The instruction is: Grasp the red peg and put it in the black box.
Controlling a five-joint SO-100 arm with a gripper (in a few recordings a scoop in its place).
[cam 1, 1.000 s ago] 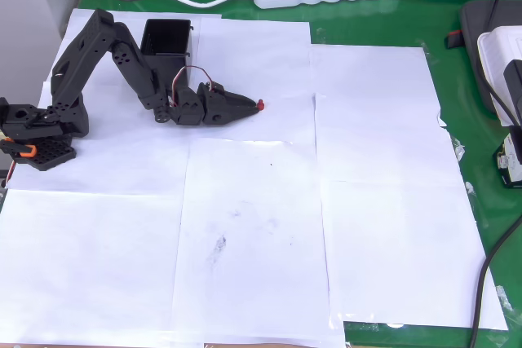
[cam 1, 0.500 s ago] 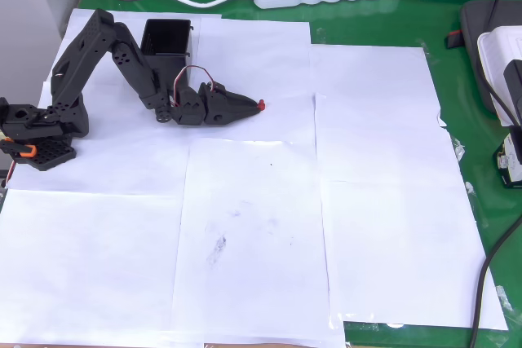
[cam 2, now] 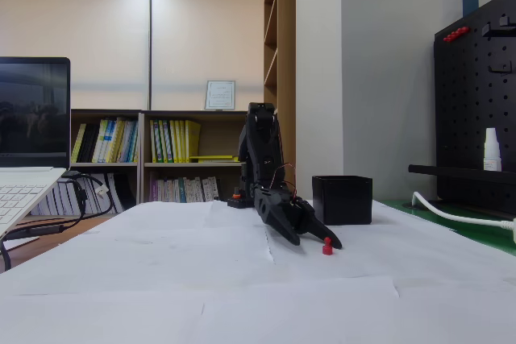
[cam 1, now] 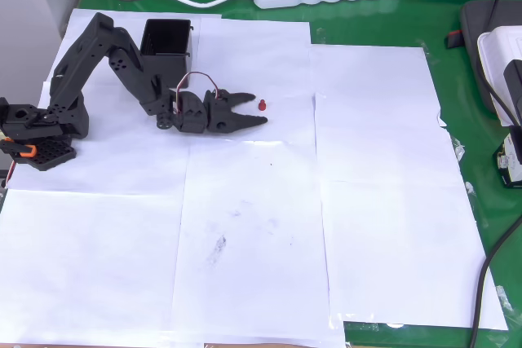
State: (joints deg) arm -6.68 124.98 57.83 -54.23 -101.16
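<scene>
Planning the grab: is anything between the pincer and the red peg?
Nothing visible. The open pincer faces the red peg across bare white paper; the peg sits just off its fingertips.

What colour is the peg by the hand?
Red; the peg shows best in the overhead view.

Probably office: bookshelves (cam 2: 173,157), pegboard (cam 2: 476,110)

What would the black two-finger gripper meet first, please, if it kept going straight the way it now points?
Probably the small red plastic peg: the open gripper points right in the overhead view, and the peg stands on the white paper just off its fingertips, near the upper finger's line. Depth is hard to judge.
</scene>
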